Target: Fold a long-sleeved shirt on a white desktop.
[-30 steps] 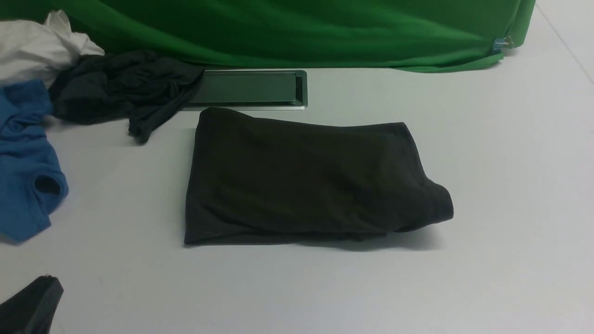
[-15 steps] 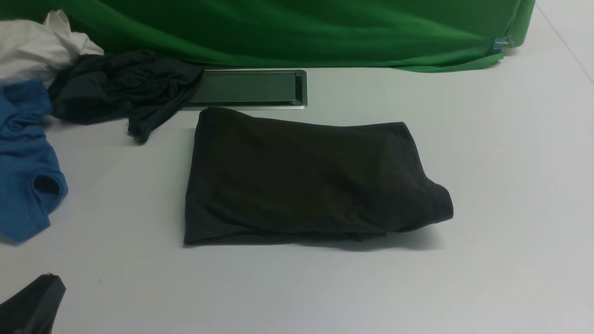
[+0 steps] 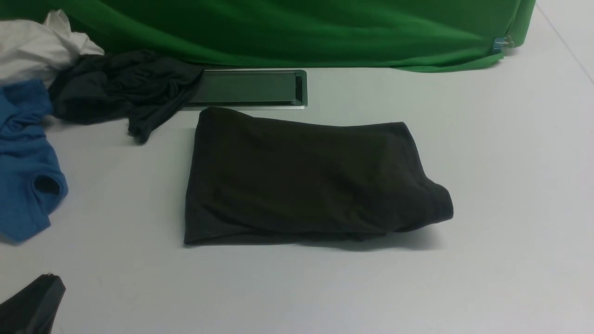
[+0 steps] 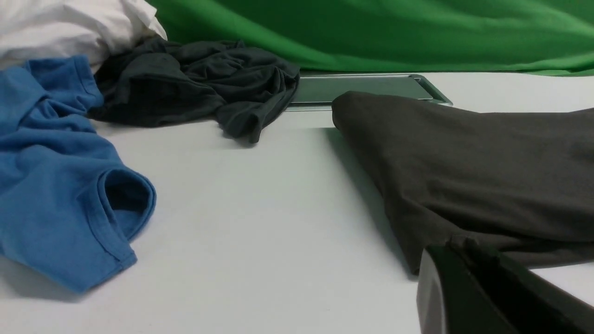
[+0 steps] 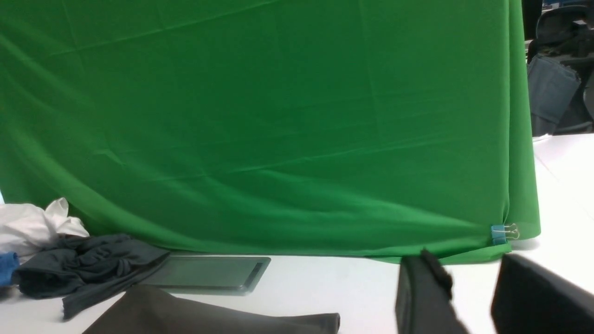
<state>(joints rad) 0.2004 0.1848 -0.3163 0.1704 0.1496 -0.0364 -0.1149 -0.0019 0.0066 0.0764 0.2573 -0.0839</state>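
Note:
The long-sleeved shirt [image 3: 301, 181] lies folded into a compact dark rectangle in the middle of the white desktop [image 3: 487, 139], one rounded fold bulging at its right end. No label or print shows. My left gripper [image 3: 46, 280] pokes in at the lower left corner, apart from the shirt. In the left wrist view the left gripper [image 4: 464, 241] looks shut and empty, just short of the shirt's [image 4: 487, 162] near corner. My right gripper [image 5: 464, 260] is out of the front view. In its wrist view it stands open above bare table, the shirt [image 5: 209, 315] low and off to the side.
A grey metal hatch [image 3: 246, 88] sits just behind the shirt. A dark teal-grey garment [image 3: 120, 88], a blue shirt [image 3: 23, 162] and a white cloth [image 3: 37, 46] are heaped at the far left. The green backdrop [image 3: 301, 28] closes the far edge, with a blue clip [image 3: 499, 45].

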